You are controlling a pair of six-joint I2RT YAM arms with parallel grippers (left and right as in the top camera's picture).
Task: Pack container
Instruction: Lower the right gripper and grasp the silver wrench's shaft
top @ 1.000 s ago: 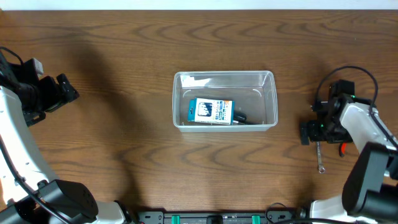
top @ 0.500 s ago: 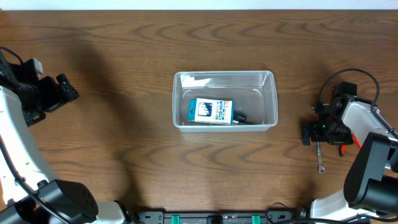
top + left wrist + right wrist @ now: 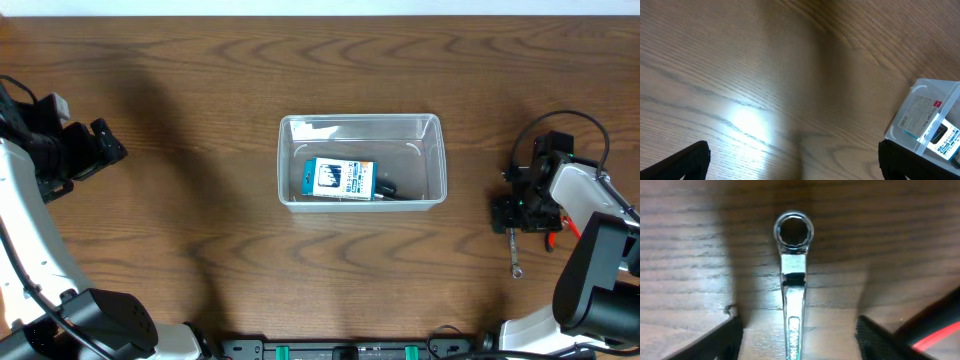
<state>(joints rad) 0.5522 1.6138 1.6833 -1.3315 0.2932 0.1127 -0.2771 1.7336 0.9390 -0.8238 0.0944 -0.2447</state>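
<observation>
Gripper on the left is seen well left of the container, jaws spread wide, nothing held. A blue-white box is seen inside the container. Well right of the container, the right gripper is set astride a wrench, jaws partly open, shaft untouched.

**Arm Exterior: Finish and Fittings**

Left arm: white link shells, black joint housings, and a small white tag at the wrist end. Left gripper: black, with blocky fingers. Right arm: the same white-and-black finish, with a thin black cable looped over it. Right gripper: black, carrying a small green light.
</observation>
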